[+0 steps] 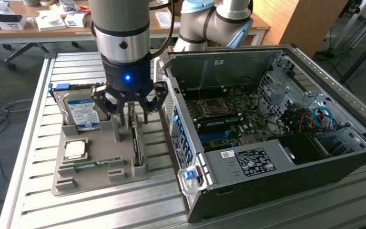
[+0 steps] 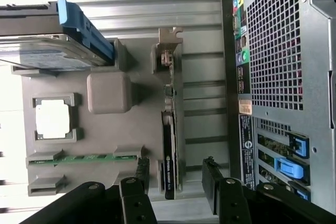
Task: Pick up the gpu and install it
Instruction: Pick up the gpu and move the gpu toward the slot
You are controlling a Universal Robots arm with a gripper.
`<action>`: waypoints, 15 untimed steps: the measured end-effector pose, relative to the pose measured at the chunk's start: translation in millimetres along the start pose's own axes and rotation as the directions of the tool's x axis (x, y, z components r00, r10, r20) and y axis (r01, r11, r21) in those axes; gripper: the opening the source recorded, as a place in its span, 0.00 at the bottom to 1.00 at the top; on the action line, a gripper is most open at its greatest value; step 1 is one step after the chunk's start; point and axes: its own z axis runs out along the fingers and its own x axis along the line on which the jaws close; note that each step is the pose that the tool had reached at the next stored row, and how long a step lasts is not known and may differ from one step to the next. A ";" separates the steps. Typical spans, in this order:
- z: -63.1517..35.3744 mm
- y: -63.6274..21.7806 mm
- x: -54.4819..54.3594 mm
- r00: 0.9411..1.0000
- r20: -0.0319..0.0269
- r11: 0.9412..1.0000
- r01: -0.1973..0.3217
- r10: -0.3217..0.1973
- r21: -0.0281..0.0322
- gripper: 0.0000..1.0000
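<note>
The gpu stands on its edge in a slot of the grey holder on the slatted table. In the wrist view the gpu is a thin dark-edged card with a pale metal end piece. My gripper hangs over the card's far end in the exterior view and is open. In the wrist view my gripper has one black finger on each side of the card, clear of it and holding nothing. The open computer case lies right beside the holder, motherboard exposed.
The holder also carries a blue-labelled hard drive, a square processor chip and a green memory stick. The case wall rises close beside the gpu slot. Desks with boxes stand behind the table.
</note>
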 end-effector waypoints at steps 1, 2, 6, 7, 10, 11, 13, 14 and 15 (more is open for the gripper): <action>1.8 -0.1 0.0 1.000 0.000 1.000 0.000 0.000 0.000 0.53; 3.6 -0.2 0.1 1.000 0.000 1.000 0.000 0.000 0.000 0.53; 10.8 -0.5 0.3 1.000 0.000 1.000 -0.001 0.001 0.000 0.53; 12.6 -0.6 0.3 1.000 0.000 1.000 -0.001 0.001 0.000 0.53; 18.2 -0.8 0.4 1.000 0.000 1.000 -0.002 0.002 0.000 0.53; 20.0 -0.9 0.5 1.000 0.000 1.000 -0.002 0.002 0.000 0.53; 23.5 -1.1 0.5 1.000 0.000 1.000 -0.002 0.002 0.000 0.53; 25.4 -1.1 0.6 1.000 0.000 1.000 -0.002 0.002 0.000 0.53; 27.2 -1.2 0.6 1.000 0.000 1.000 -0.002 0.002 0.000 0.53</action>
